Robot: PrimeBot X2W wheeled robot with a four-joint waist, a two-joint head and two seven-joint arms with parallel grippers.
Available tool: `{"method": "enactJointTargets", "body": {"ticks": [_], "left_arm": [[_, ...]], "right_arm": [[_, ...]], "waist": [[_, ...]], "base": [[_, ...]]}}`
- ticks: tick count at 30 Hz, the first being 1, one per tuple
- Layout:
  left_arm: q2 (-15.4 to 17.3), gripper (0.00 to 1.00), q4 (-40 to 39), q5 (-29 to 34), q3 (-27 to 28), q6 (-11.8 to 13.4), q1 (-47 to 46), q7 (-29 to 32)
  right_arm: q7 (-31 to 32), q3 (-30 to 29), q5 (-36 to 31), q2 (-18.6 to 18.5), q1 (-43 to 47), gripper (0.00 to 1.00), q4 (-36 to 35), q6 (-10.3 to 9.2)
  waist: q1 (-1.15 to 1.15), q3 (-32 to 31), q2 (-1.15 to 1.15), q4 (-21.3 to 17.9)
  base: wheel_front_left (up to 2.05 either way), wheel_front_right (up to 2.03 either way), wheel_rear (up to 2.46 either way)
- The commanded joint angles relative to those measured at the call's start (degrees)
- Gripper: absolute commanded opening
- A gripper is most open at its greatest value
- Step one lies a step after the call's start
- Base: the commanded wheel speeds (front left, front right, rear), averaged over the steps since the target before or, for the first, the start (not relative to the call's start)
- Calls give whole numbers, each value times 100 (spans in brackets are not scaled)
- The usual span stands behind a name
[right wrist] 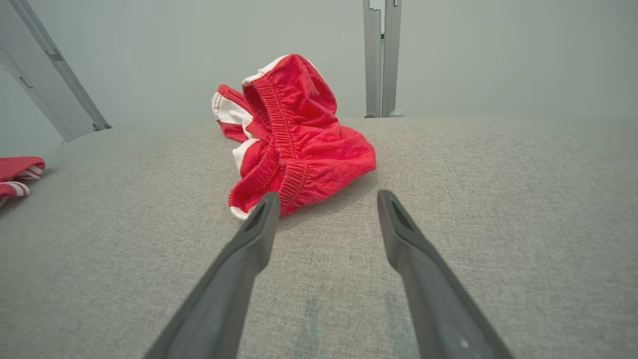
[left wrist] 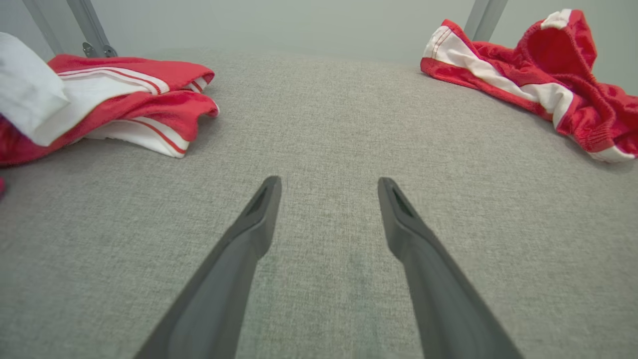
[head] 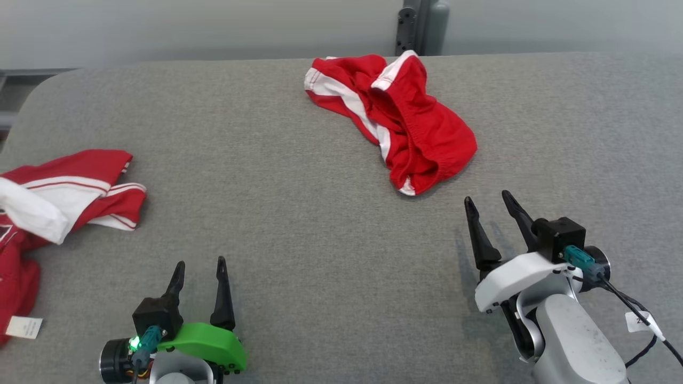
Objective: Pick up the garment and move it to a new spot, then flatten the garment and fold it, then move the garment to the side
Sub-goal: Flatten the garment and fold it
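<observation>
Right gripper (right wrist: pixel 326 199) spread, empty — crumpled red shorts (right wrist: pixel 294 144) just beyond fingertips.

Even, soft overhead light, faint shadows on the grey table (head: pixel 320 224), wide-angle bowing in wrist views.

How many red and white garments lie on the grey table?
2. One crumpled garment lies at the far middle of the table. The other, a heap, lies at the left edge, partly out of frame; it may hide more pieces.

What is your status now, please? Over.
Left tool open, empty. Right tool open, empty. Red garment crumpled, far side, untouched. Other red clothes at left, not in the way.
</observation>
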Motion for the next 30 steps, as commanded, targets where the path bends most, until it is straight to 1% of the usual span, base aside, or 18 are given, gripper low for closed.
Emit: {"method": "enactJointTargets", "body": {"ticks": [1,7,13,20,28,29,30], "left_arm": [[21,100,-6,-40,-45,23,-90,-3],[19,100,-51,-156,-235,69,-146,-3],[18,100,-110,-260,-396,125,-226,-3],[18,100,-203,-431,-522,186,-319,-3],[18,100,-283,-580,-734,283,-511,-3],[19,100,-284,-562,-748,289,-529,-3],[19,100,-286,-572,-758,285,-545,-3]], "right_arm": [[-2,18,-40,-17,-84,100,-1,-8],[-2,161,-191,-54,-227,100,95,-8],[-2,190,-278,-144,-403,100,251,-8],[-2,118,-421,-259,-601,100,509,-8],[5,-45,-603,-315,-801,100,949,-8],[5,-61,-622,-310,-810,82,983,-8],[6,-68,-627,-305,-809,46,999,-8]], "waist": [[0,161,0,440],[0,336,0,902],[0,560,0,1205],[0,841,0,1354],[0,1129,0,1395],[0,1150,0,1391],[0,1163,0,1388]], "base": [[0,0,0],[0,0,0],[0,0,0],[0,0,0],[0,0,0],[0,0,0],[0,0,0]]}}
